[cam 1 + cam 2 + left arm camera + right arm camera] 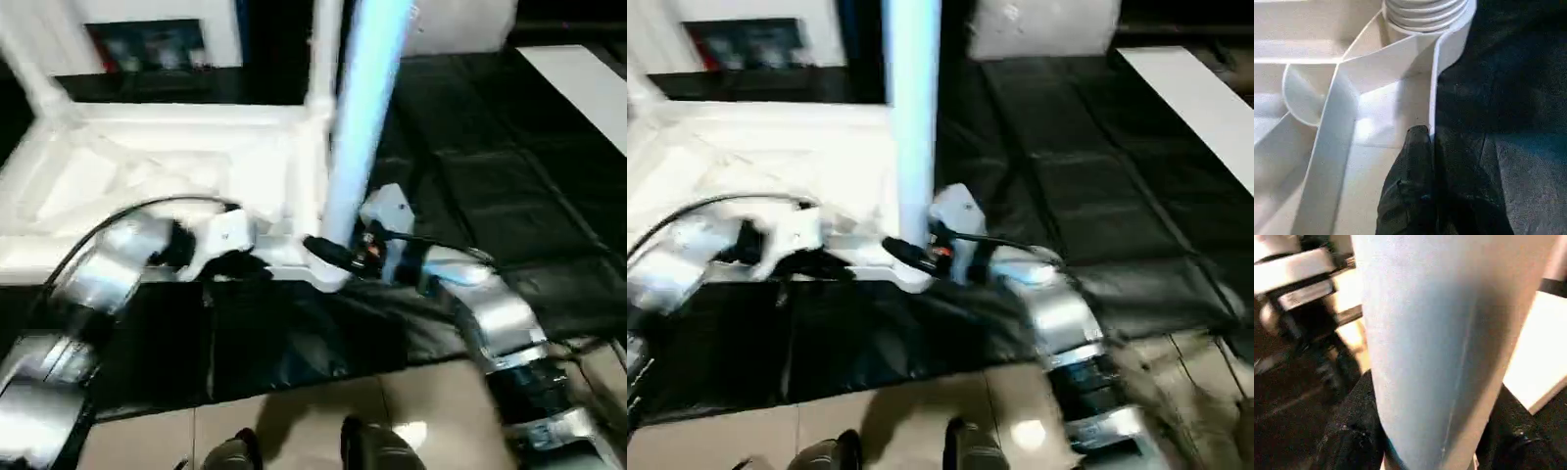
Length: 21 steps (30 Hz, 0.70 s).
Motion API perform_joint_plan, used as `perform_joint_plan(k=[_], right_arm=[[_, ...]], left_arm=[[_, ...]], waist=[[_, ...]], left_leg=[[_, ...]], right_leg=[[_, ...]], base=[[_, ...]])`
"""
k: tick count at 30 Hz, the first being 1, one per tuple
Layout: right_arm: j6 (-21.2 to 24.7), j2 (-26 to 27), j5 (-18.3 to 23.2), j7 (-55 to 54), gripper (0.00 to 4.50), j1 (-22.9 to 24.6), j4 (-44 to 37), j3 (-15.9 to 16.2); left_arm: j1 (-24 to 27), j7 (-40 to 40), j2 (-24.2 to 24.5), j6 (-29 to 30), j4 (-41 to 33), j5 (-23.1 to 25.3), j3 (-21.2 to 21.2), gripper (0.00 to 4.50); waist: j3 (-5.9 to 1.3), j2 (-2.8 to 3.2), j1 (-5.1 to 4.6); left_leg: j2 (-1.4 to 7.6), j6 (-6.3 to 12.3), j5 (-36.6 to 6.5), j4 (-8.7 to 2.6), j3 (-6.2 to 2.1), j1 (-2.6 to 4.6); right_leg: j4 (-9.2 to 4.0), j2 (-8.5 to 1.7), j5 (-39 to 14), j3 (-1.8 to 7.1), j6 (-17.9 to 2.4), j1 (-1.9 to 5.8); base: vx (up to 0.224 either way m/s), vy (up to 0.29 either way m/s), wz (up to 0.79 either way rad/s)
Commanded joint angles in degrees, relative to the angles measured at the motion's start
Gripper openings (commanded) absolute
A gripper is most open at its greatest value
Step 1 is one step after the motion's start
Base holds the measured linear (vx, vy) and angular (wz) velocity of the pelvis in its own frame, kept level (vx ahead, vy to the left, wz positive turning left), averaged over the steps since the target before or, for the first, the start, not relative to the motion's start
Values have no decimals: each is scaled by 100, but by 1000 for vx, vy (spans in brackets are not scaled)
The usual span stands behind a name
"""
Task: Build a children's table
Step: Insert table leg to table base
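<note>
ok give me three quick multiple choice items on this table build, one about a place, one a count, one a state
1. Where does the leg in the right pincer stand?
A. flat on the mat
B. upright at the near corner of the table top
C. on the tiled floor

2. How many legs stand upright at the table top's corners?
A. one
B. three
C. five

3. What is the left pincer doing?
A. shut on the table top's rim
B. wide open in the air
C. holding a leg

Answers: 1 B, the head views show the leg rising from that near corner. 2 B, besides the held leg, another leg and the far-left leg stand there. 3 A, the left wrist view shows its fingers either side of the rim wall.
</note>
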Motion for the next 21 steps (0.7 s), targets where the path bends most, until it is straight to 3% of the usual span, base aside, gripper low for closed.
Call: perform_joint_plan(k=[1,3,4,5,6,7,8,10,14,21], right_arm=[[563,42,-382,-410,188,431,925,234],[546,190,-412,-712,188,314,1086,121],[534,276,-422,-888,188,214,1228,61],[534,276,-422,-888,188,214,1228,61],[519,309,-427,-954,188,165,1297,36],[489,366,-433,-1056,188,86,1406,-8],[465,418,-431,-1136,188,15,1492,-50],[444,499,-450,-1229,188,-72,1575,-102],[478,541,-417,-1256,188,-76,1555,-135],[310,585,-480,-1255,188,-99,1684,-130]], left_arm=[[592,615,-21,969,-1175,-119,323,0],[1186,921,-233,1761,-2262,-132,444,0],[1451,1106,-458,2188,-2836,-110,396,0],[1451,1106,-458,2188,-2836,-110,396,0],[1540,1171,-566,2348,-3053,-108,349,0],[1617,1279,-748,2547,-3332,-80,223,0],[1633,1392,-915,2705,-3508,-6,112,0],[1605,1711,-1061,3116,-3841,67,-59,0],[1512,1945,-1088,3451,-4007,160,-59,0],[1369,2260,-796,3488,-3737,632,-140,0]], waist=[[-99,58,-2],[-70,77,-60],[-55,37,-140],[-57,53,-161],[-50,57,-162],[-63,-2,-190],[-50,-3,-183],[-58,-6,-163],[-61,-32,-121],[-77,-1,-93]], left_leg=[[464,-173,-2667,-508,-318,-18],[480,-154,-2456,-529,-326,-89],[457,-94,-2438,-509,-286,-52],[454,-99,-2430,-489,-280,-34],[419,-46,-2441,-457,-238,17],[420,-15,-2401,-442,-218,27],[403,66,-2254,-431,-209,5],[409,152,-2053,-396,-165,51],[394,214,-1914,-387,-161,37],[391,132,-2085,-389,-182,62]], right_leg=[[-438,-605,-3302,351,-712,121],[-377,-624,-3011,366,-882,184],[-398,-554,-2741,364,-963,155],[-380,-564,-2652,378,-1022,156],[-419,-534,-2673,398,-1003,120],[-418,-540,-2626,418,-1031,121],[-436,-547,-2659,421,-1019,144],[-429,-524,-2445,435,-1052,123],[-419,-508,-2410,414,-988,150],[-426,-497,-2558,386,-915,142]], base=[[0,0,0],[27,31,-18],[34,32,-18],[0,0,0],[0,0,0],[0,0,0],[0,0,0],[0,0,0],[0,0,0],[0,0,0]])
